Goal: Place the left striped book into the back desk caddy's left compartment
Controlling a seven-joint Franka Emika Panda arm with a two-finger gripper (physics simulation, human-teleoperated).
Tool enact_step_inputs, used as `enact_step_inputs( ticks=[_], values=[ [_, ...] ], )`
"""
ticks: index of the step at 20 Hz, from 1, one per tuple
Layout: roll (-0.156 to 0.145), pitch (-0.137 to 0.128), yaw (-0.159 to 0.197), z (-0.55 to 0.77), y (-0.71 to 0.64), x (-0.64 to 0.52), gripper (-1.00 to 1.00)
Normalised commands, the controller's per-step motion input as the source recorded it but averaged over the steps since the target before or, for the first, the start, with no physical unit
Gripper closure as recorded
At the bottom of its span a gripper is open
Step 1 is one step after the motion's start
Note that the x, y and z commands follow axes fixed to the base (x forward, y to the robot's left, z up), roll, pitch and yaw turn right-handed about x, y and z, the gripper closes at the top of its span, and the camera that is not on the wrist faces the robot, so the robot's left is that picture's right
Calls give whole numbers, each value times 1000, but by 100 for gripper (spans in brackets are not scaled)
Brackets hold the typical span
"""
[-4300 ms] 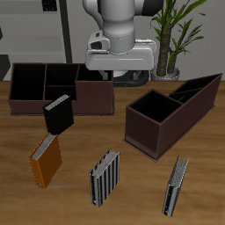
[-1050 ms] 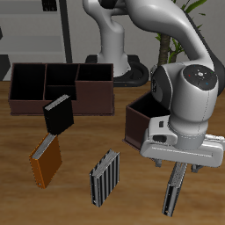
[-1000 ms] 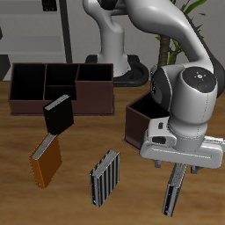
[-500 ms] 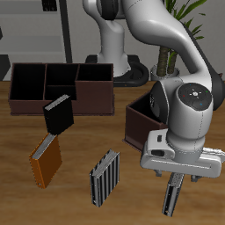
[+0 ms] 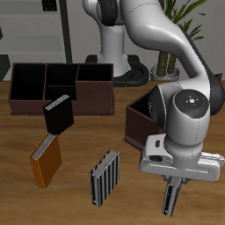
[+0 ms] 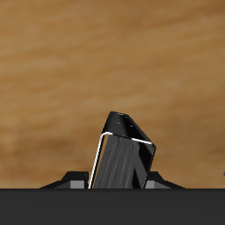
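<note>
The white two-finger gripper (image 5: pixel 173 192) straddles the grey-and-black striped book (image 5: pixel 170 197) standing low right; whether it is clamped cannot be told. A second striped book (image 5: pixel 105 177), an orange book (image 5: pixel 44 159) and a black book (image 5: pixel 57 112) stand left. The long maroon-brown caddy (image 5: pixel 61 98) sits upper left, well apart, bare wooden table (image 5: pixel 79 206) between. A dark slanted-divider caddy (image 5: pixel 141 123) crowds behind the arm.

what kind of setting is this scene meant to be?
Likely a simulated home-office or study desk: a wooden table carries books such as the left striped book and a black book, plus the back desk caddy, with a potted plant behind.
</note>
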Motion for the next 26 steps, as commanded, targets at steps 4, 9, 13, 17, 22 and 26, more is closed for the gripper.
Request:
enact_step_inputs(
  ticks=[4,9,13,17,22,26],
  values=[
    [6,-29,15,243,-42,-117,100],
    [38,-48,16,515,-134,-318,100],
    [47,-23,-3,480,-134,-295,100],
    [60,-68,43,769,-265,-598,100],
    [58,-61,32,722,-306,-637,100],
    [8,-69,41,471,-338,-535,100]
  ],
)
